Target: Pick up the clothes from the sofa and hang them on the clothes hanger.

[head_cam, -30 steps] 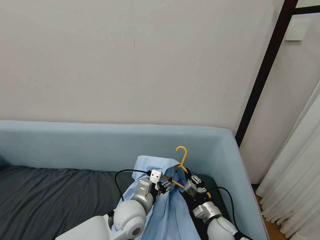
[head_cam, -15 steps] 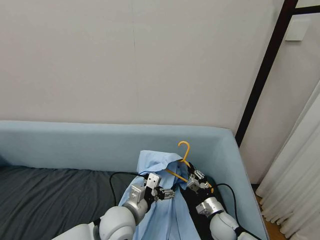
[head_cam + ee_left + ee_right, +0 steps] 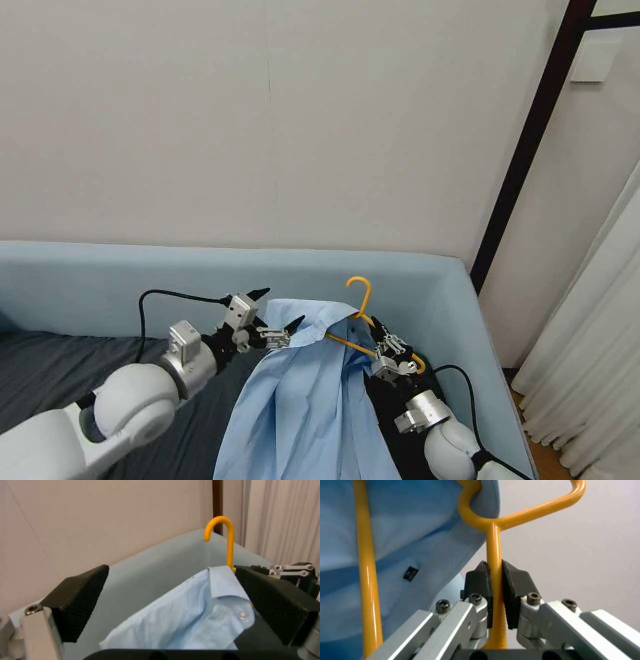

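A light blue shirt point(image 3: 300, 400) hangs on a yellow hanger point(image 3: 360, 298) above the sofa's right end. My right gripper point(image 3: 387, 352) is below the hook, shut on the hanger. The right wrist view shows its black pads point(image 3: 512, 585) clamped on the yellow bar point(image 3: 493, 555), with the shirt point(image 3: 410, 536) beside it. Just left of the shirt's collar, my left gripper point(image 3: 268, 330) is open and holds nothing. In the left wrist view its wide-apart fingers point(image 3: 80, 596) frame the shirt point(image 3: 200, 618) and the hanger's hook point(image 3: 226, 536).
The light blue sofa backrest point(image 3: 120, 280) runs across the view above a dark grey seat cushion point(image 3: 60, 390). A black pole point(image 3: 525, 150) and white curtains point(image 3: 600, 350) stand to the right. A pale wall rises behind.
My left gripper has let go of the shirt and drawn away to the left and upward. The shirt now hangs from only the left side of the hanger, which the right gripper still holds.
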{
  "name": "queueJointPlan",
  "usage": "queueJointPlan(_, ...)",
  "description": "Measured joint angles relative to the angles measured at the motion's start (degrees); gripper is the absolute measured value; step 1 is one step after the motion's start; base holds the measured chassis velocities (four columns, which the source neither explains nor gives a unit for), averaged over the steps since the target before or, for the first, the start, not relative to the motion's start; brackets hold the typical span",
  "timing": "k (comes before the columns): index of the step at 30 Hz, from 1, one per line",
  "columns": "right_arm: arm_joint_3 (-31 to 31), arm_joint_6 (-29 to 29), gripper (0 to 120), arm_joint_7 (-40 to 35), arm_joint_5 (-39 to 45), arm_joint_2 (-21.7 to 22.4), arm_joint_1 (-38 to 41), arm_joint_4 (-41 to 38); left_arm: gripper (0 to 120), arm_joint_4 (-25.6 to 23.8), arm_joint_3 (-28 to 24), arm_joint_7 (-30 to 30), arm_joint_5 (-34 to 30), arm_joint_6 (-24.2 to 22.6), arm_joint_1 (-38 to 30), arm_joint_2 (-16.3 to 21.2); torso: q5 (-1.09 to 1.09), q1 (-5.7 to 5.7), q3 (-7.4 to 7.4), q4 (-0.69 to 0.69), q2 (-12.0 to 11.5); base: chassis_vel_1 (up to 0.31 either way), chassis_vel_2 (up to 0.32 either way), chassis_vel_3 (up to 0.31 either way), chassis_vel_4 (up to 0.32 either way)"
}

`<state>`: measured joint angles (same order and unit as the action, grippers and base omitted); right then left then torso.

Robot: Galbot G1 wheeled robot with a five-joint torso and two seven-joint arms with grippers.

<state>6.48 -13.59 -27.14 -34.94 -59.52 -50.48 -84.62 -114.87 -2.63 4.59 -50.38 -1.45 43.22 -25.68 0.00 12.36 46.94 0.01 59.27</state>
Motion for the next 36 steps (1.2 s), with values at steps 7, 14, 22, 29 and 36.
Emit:
queueJointPlan(7,-0.2,-2.8,5,-0.3,-3.5,-0.6,0.5,1.4,100,10.0,0.7,23.0,-2.8,9.2,-2.1,1.6,0.00,0.00,0.00,-0.02,0.0,0.000,0.000,0.000,0.000)
queueJointPlan(14,0.7,-5.0,5,-0.6,-6.6,-2.2,2.1,2.9,98,20.3,-1.1,38.0,-4.8,10.0,-7.4,1.8,0.01,0.00,0.00,0.02,0.0,0.000,0.000,0.000,0.000)
queueJointPlan(22,0.3,-5.7,5,-1.0,-8.2,-2.5,1.5,3.3,95,33.7,-17.0,46.7,-4.9,10.0,-24.9,-4.8,0.00,0.00,0.01,-0.04,0.0,0.000,0.000,0.000,0.000)
queueJointPlan(29,-0.3,-6.6,5,-1.3,-9.9,-2.6,1.2,3.7,94,44.1,-27.4,52.1,-2.6,10.0,-37.3,-12.7,0.01,0.00,0.01,-0.02,0.0,0.000,0.000,0.000,0.000)
queueJointPlan(36,-0.7,-7.0,5,-1.5,-10.5,-2.5,1.2,3.8,91,48.8,-35.3,56.6,-1.5,9.7,-44.2,-15.4,0.02,0.00,0.01,-0.01,0.0,0.000,0.000,0.000,0.000)
